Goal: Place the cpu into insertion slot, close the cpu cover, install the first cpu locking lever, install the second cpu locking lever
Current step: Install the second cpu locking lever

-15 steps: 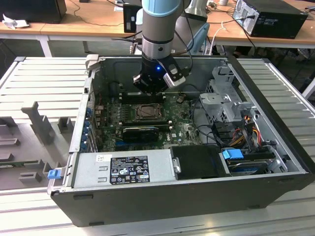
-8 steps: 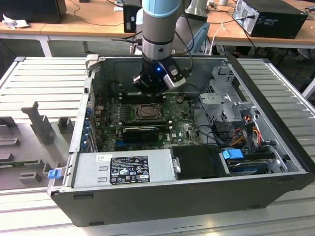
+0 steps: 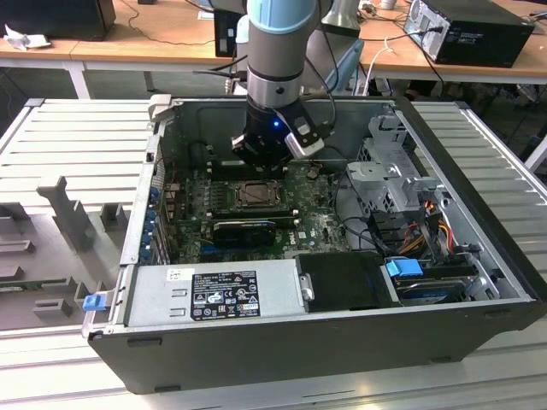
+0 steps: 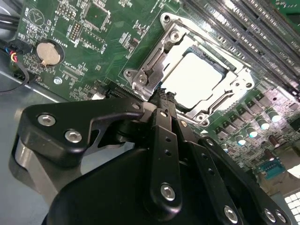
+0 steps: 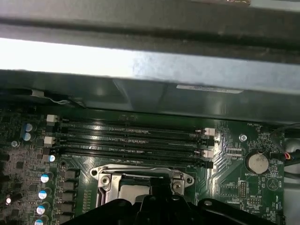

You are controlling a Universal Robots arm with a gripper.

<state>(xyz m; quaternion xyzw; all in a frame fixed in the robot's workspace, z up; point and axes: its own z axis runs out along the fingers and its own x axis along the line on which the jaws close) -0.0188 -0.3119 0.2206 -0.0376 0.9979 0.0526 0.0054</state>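
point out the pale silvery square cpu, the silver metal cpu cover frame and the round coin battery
pale silvery square cpu [image 4: 197,79], second wrist view, middle of its top
silver metal cpu cover frame [image 4: 154,63], second wrist view, frame's side bar
round silver coin battery [image 5: 257,162], first wrist view, its face

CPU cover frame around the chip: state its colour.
Silver-grey bare metal; the cpu cover shows best in the second wrist view.

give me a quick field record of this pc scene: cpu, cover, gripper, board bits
cpu: pale square chip seated in the insertion slot
cpu cover: metal frame lying down around the chip
gripper: fingers together, tips at the edge of the cover, holding nothing
coin cell: on the green board, away from the socket
memory slots: long black rows beside the socket
case: open tower lying on its side, arm reaching in from above
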